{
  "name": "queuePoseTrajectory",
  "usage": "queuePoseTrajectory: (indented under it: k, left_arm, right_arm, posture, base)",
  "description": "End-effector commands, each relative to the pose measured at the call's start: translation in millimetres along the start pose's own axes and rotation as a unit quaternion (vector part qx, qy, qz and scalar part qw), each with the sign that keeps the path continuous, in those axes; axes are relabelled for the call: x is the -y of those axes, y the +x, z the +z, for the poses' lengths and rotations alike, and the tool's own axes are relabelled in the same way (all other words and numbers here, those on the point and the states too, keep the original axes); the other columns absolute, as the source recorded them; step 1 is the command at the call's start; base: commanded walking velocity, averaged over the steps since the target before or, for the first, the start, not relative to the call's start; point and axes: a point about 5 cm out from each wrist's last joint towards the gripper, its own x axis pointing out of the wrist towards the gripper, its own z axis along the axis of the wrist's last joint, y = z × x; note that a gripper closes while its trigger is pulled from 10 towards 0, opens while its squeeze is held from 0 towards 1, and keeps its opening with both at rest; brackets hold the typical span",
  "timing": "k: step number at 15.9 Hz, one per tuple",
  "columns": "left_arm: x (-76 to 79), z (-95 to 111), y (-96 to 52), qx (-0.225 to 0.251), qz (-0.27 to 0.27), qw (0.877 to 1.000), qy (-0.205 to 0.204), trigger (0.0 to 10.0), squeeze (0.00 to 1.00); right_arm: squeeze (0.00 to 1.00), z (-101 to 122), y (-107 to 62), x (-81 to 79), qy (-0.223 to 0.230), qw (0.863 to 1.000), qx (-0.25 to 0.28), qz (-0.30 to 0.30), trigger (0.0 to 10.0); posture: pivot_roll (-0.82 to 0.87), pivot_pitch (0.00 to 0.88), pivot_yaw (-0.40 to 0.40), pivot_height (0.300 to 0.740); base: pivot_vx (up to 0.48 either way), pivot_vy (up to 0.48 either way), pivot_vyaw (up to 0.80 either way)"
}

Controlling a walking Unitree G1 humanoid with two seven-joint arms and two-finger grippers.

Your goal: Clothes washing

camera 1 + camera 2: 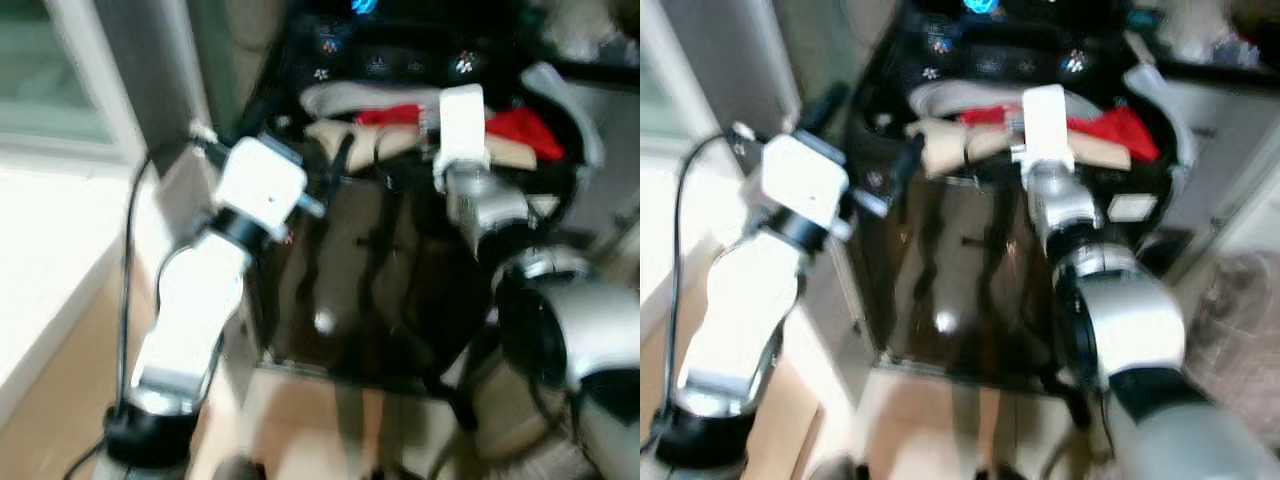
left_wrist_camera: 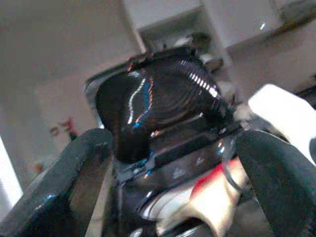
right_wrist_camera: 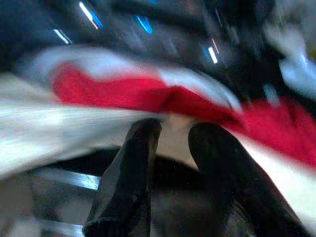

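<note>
Reaching at washer [image 1: 370,290] rim: right fingers [image 3: 133,163] slightly apart, tips touching red-and-beige clothes [image 3: 148,96]; left fingers [image 2: 74,182] wide apart.

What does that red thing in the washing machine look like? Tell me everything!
The red cloth is soft, crumpled fabric lying at the open top of the black washing machine, bunched in with beige cloth and something white. It spreads across the opening, behind the beige cloth. The right gripper is right at it, fingers slightly apart; blur hides whether they touch. The lid stands raised behind.
</note>
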Motion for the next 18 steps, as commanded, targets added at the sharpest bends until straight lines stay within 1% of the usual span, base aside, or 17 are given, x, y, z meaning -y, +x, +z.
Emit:
queuePoseTrajectory:
  k: [1, 2, 3, 4, 6, 8, 10, 11, 12, 13, 14, 15, 16, 17, 18]
  left_arm:
    - [2.9, 1.1, 3.0, 0.002, -0.009, 1.0, -0.001, 10.0, 0.0]
    - [3.7, 0.8, 3.8, 0.002, -0.01, 1.0, -0.001, 10.0, 0.0]
    - [4.0, 0.8, 4.1, 0.002, -0.011, 1.0, -0.001, 10.0, 0.0]
    - [4.1, 0.2, 4.2, 0.002, -0.012, 1.0, -0.001, 10.0, 0.0]
    - [4.0, -0.4, 4.1, 0.001, -0.013, 1.0, 0.0, 10.0, 0.0]
    - [3.9, -0.6, 2.6, 0.0, -0.012, 1.0, -0.001, 10.0, 0.0]
    - [3.1, -1.4, 1.9, -0.003, -0.007, 1.0, -0.002, 10.0, 0.0]
    - [3.0, -2.2, 1.9, -0.005, -0.005, 1.0, -0.004, 10.0, 0.0]
    - [3.3, -3.6, 2.4, -0.008, -0.004, 1.0, -0.004, 10.0, 0.0]
    - [3.7, -4.6, 3.2, -0.01, -0.004, 1.0, -0.007, 10.0, 0.0]
    - [4.6, -4.1, 4.1, -0.007, -0.004, 1.0, -0.015, 10.0, 0.0]
    - [6.8, -1.1, 5.1, 0.002, -0.008, 1.0, -0.017, 10.0, 0.0]
    - [7.1, 1.0, 5.6, 0.01, -0.008, 1.0, -0.015, 10.0, 0.0]
    - [6.3, 5.7, 6.0, 0.027, -0.005, 1.0, -0.009, 10.0, 0.0]
    - [7.7, 12.3, 7.3, 0.049, -0.011, 0.999, 0.0, 10.0, 0.05]
  right_arm:
    - [0.0, 11.1, 1.0, 2.5, -0.014, 1.0, 0.021, -0.005, 10.0]
    - [0.0, 17.8, 1.4, 4.4, -0.015, 0.999, 0.034, -0.012, 10.0]
    - [0.0, 19.6, 1.5, 5.7, -0.017, 0.999, 0.039, -0.017, 10.0]
    - [0.0, 19.3, 1.6, 8.5, -0.01, 0.999, 0.041, -0.028, 10.0]
    - [0.0, 14.5, 1.3, 7.3, -0.005, 0.999, 0.036, -0.025, 10.0]
    - [0.0, -1.2, -0.2, 8.4, 0.032, 0.999, 0.026, -0.031, 10.0]
    - [0.0, -24.6, -3.3, 6.5, 0.056, 0.998, 0.001, -0.034, 10.0]
    - [0.0, -30.5, -4.2, 5.9, 0.075, 0.997, -0.009, -0.036, 10.0]
    - [0.0, -38.3, -5.9, 4.3, 0.107, 0.993, -0.016, -0.04, 10.0]
    - [0.0, -39.4, -6.7, 3.8, 0.126, 0.991, -0.008, -0.044, 10.0]
    - [0.0, -35.8, -7.0, 6.4, 0.141, 0.989, 0.013, -0.051, 10.0]
    - [0.0, -32.0, -6.9, 10.4, 0.15, 0.986, 0.031, -0.059, 10.0]
    - [0.0, -31.0, -6.9, 12.5, 0.151, 0.986, 0.035, -0.062, 10.0]
    - [0.0, -27.3, -6.8, 17.8, 0.156, 0.984, 0.05, -0.072, 10.0]
    - [0.0, -24.3, -6.0, 25.1, 0.164, 0.982, 0.055, -0.082, 10.0]
  posture:
    - [0.11, 0.015, -0.027, 0.731]
    - [0.11, 0.015, -0.027, 0.731]
    - [0.11, 0.015, -0.027, 0.731]
    - [0.11, 0.009, -0.024, 0.731]
    - [0.11, 0.009, -0.024, 0.731]
    - [0.11, 0.014, -0.028, 0.731]
    - [0.1, 0.02, -0.02, 0.731]
    - [0.1, 0.02, -0.02, 0.731]
    - [0.09, 0.02, -0.02, 0.731]
    - [0.08, 0.022, -0.012, 0.731]
    - [0.08, 0.022, -0.012, 0.731]
    - [0.08, 0.02, -0.016, 0.731]
    - [0.08, 0.018, -0.015, 0.731]
    - [0.08, 0.016, -0.017, 0.731]
    - [0.08, 0.01, -0.022, 0.731]
  base:
    - [0.0, 0.0, 0.0]
    - [0.0, 0.0, 0.0]
    - [0.0, 0.0, 0.0]
    - [0.0, 0.0, 0.0]
    - [0.0, 0.0, 0.0]
    - [0.0, 0.0, 0.0]
    - [0.0, 0.0, 0.0]
    - [0.0, 0.0, 0.0]
    - [0.0, 0.0, 0.0]
    - [0.0, 0.0, 0.0]
    - [0.424, 0.0, 0.0]
    - [0.458, 0.0, 0.0]
    - [0.465, 0.0, 0.0]
    - [0.465, 0.0, 0.0]
    - [0.469, 0.0, 0.0]
